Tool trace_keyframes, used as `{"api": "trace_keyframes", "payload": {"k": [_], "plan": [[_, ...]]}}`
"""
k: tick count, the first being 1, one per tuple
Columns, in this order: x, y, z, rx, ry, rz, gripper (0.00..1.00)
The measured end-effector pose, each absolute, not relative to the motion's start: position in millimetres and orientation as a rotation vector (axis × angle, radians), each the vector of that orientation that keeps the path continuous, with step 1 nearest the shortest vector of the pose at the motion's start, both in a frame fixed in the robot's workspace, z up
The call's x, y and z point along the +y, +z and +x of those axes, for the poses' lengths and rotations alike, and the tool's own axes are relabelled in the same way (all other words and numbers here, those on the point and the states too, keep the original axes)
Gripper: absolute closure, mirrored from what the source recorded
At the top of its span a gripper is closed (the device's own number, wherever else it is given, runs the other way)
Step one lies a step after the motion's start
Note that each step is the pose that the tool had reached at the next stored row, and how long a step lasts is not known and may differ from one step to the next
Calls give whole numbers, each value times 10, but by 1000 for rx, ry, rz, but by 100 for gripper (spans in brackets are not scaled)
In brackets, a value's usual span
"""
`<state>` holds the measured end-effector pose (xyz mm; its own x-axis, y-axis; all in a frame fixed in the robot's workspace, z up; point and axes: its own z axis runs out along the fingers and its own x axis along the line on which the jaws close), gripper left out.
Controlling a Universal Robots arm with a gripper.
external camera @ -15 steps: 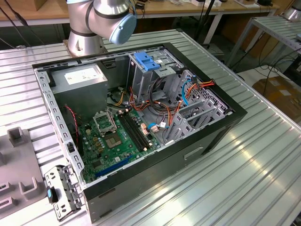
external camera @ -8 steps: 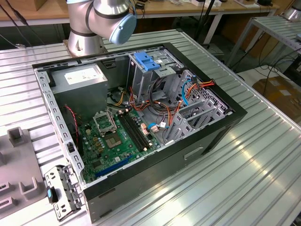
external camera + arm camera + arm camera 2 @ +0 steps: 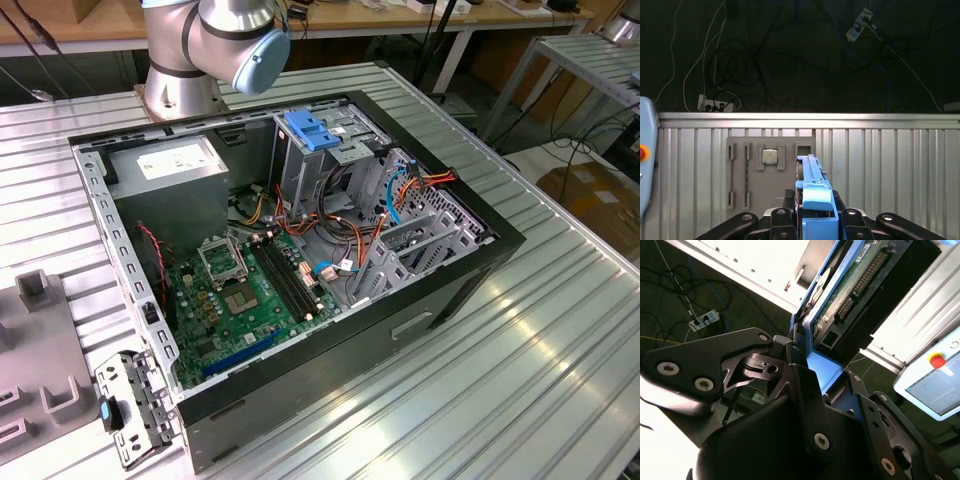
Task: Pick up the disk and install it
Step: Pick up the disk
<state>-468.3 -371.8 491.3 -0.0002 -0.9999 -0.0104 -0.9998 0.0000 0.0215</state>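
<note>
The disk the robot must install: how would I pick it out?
In the first wrist view, start at the ribbed metal table and come to the black gripper in front of it. The disk stands edge-on, clamped in it. Its bright blue frame sets it apart from the grey tray behind.

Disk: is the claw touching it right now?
Touching. In the first wrist view the claw clamps the disk by its blue carrier, no gap either side.

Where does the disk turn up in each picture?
First wrist view: disk edge-on in the gripper, ribbed table behind it.
Second wrist view: its green board side, blue frame clamped by the gripper.
Exterior view: the same ribbed table, under the open case, is the shared landmark.
</note>
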Motion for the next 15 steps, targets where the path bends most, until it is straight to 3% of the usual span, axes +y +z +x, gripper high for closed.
{"api": "trace_keyframes", "payload": {"k": [15], "plan": [[-3718,4966,-4650,-2216,-35,2216,63]]}}
